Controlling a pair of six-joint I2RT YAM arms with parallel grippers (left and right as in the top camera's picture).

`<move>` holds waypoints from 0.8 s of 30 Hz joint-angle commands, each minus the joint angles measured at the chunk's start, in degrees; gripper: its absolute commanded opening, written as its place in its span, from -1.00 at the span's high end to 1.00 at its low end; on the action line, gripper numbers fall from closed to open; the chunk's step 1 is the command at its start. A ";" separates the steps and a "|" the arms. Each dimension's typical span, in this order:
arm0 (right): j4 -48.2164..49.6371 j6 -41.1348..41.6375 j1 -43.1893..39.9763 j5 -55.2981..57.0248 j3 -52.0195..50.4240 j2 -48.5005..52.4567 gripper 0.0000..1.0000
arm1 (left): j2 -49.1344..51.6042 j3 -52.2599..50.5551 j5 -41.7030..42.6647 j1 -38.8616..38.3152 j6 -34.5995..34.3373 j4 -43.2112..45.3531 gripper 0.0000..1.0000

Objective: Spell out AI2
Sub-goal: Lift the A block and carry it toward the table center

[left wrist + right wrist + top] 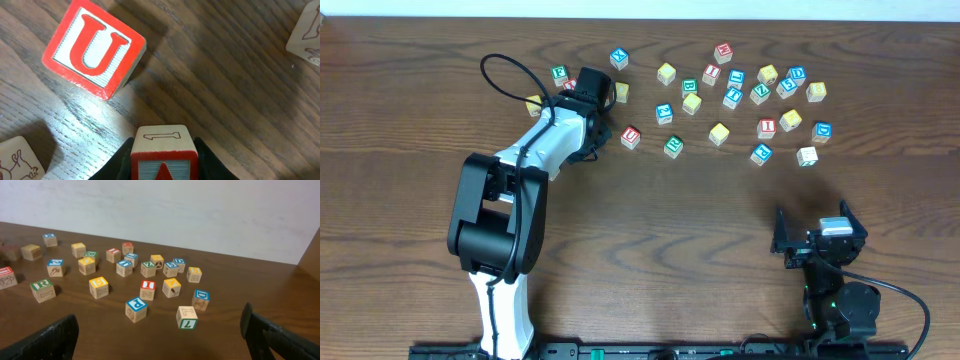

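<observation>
Plainly, the risk was a shallow hold: the A block (163, 150) might twist or slip on lifting and knock the U block (94, 47) just ahead. It sat squarely between the left jaws, pinched by its two sides. The right jaws stood spread wide, holding nothing.

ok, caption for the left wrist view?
Left gripper clasps a red-edged block, the red U block lying ahead on the table.
</observation>
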 commanded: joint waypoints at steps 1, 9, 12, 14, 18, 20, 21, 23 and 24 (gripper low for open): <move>-0.33 0.81 -0.31 0.20 -0.07 -0.37 -0.98 | -0.24 -0.52 -0.74 0.35 3.17 -0.66 0.59; -0.33 0.81 -0.31 0.20 -0.07 -0.37 -0.98 | -6.84 -0.50 -0.70 0.35 13.49 -1.73 0.59; -0.33 0.83 -0.31 0.20 -0.07 -0.37 -0.99 | -10.71 -0.52 -0.68 0.35 18.32 -3.08 0.59; -0.33 0.83 -0.31 0.20 -0.07 -0.37 -0.98 | -13.35 -0.52 0.09 0.35 21.24 -4.26 0.59; -0.33 0.81 -0.31 0.20 -0.07 -0.37 -0.98 | -18.49 -0.52 0.79 0.35 24.57 -8.28 0.59; -0.33 0.81 -0.31 0.20 -0.07 -0.37 -0.99 | -20.57 -0.50 1.22 0.35 24.70 -11.04 0.59; -0.33 0.83 -0.31 0.20 -0.07 -0.37 -0.99 | -21.59 -0.50 1.90 0.33 24.70 -12.76 0.59; -0.33 0.81 -0.31 0.20 -0.07 -0.37 -0.99 | -22.67 -0.52 2.99 0.11 24.70 -15.72 0.59; -0.35 0.81 -0.31 0.20 -0.07 -0.37 -0.98 | -22.88 -0.52 3.23 -0.09 24.68 -16.92 0.59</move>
